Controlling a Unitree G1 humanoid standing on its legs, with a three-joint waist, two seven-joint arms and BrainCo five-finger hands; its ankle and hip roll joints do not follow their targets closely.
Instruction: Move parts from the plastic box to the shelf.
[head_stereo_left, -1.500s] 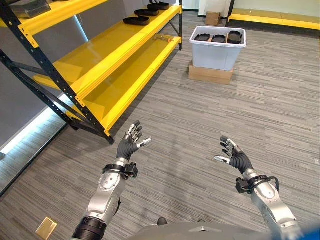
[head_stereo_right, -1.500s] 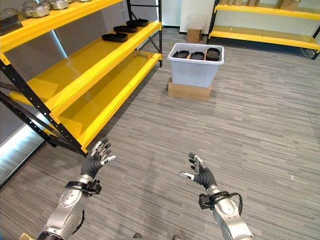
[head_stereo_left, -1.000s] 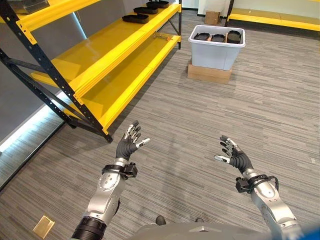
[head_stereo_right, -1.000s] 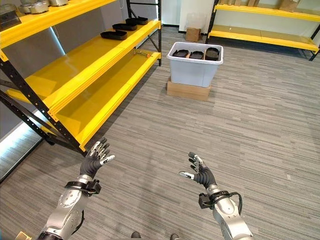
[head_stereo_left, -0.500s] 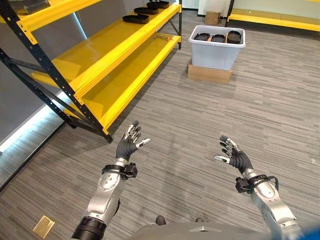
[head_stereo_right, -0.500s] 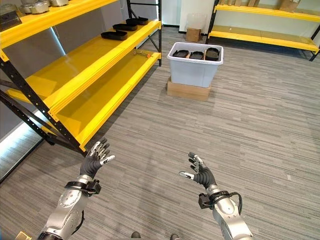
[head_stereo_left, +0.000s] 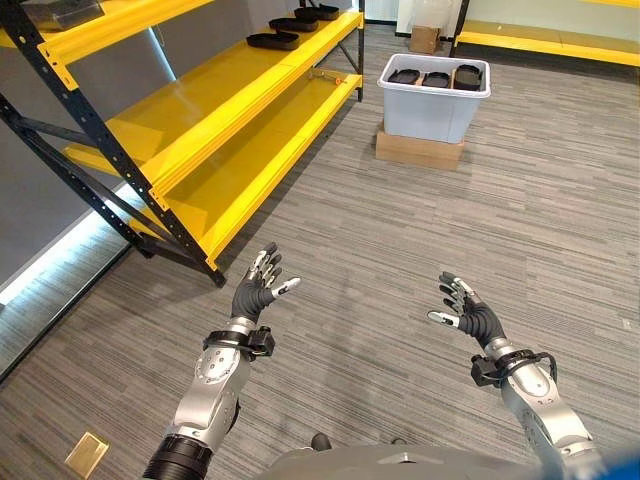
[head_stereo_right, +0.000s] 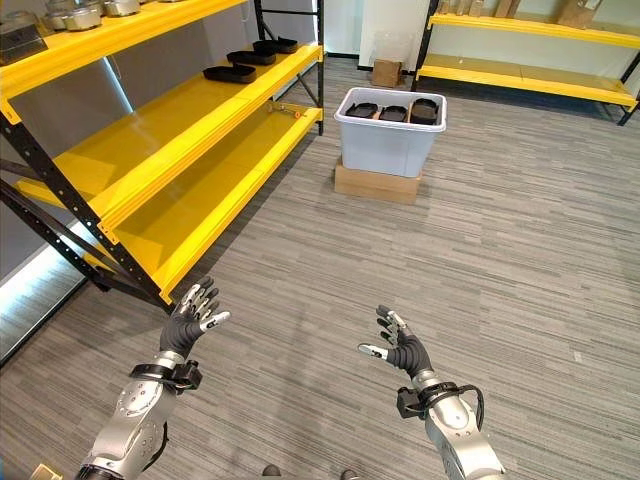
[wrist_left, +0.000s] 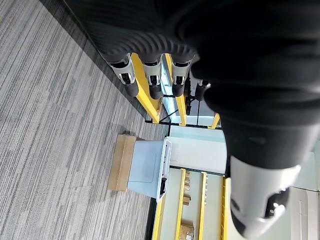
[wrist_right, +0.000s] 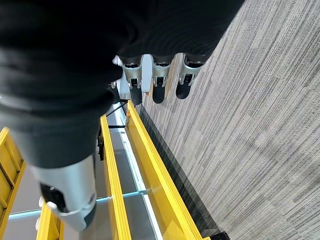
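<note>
I see both hands raised over the grey floor with nothing in them, the left hand and right hand with fingers spread and relaxed. The black parts lie in the plastic box (on a cardboard box) far ahead, beside the yellow shelf, which holds more.

Head stereo looks down; wrist views close, share plastic box.

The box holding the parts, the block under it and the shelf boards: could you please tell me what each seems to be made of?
The box: pale grey plastic, smooth walls with a rolled rim. The block under it: likely cardboard, matte brown. The shelf boards: probably painted metal, glossy yellow that mirrors the light, on a dark frame.
</note>
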